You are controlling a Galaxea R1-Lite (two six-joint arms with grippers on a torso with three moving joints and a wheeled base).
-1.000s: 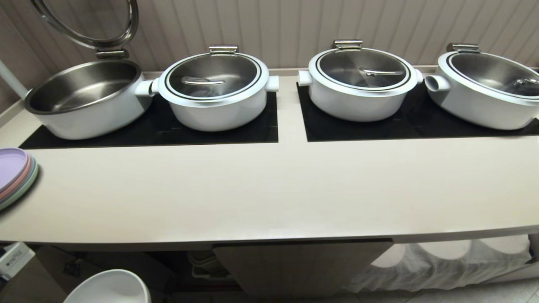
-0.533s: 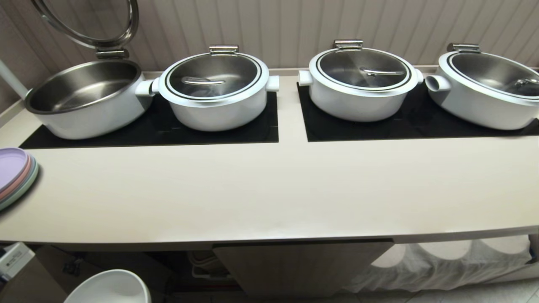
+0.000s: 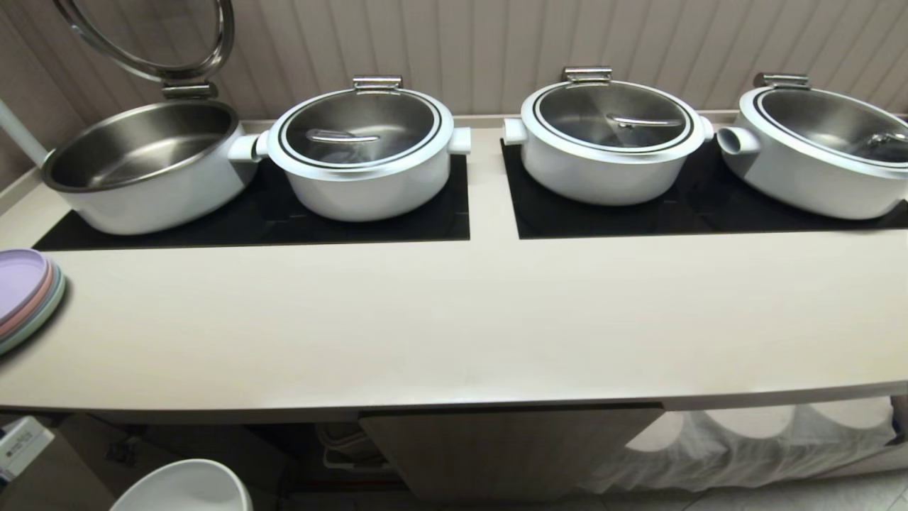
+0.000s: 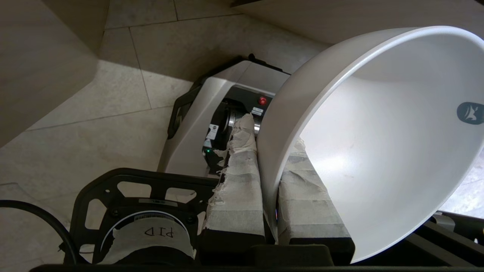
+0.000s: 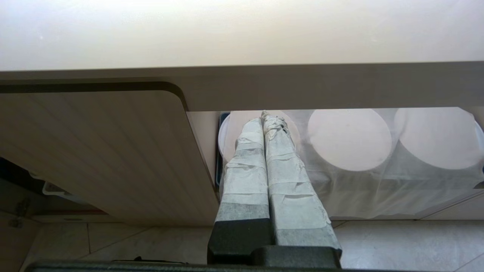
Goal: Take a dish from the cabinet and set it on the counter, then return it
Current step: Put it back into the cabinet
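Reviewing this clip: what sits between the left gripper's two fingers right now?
In the left wrist view, the wall of the white bowl is pinched between the left gripper's taped fingers, one outside the rim and one inside.

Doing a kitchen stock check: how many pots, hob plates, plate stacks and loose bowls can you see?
White pots: 4 (3 lidded, 1 open)
Black hob plates: 2
Stack of pastel plates: 1
White bowl gripped at its rim by the left tool: 1
Total: 8

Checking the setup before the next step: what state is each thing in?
Dish: tilted, rim clamped in left pincer.
Right pincer: shut, empty, by the cabinet door.
Leftmost pot: lid raised.
Other pots: lidded.
Counter: no dish on it.
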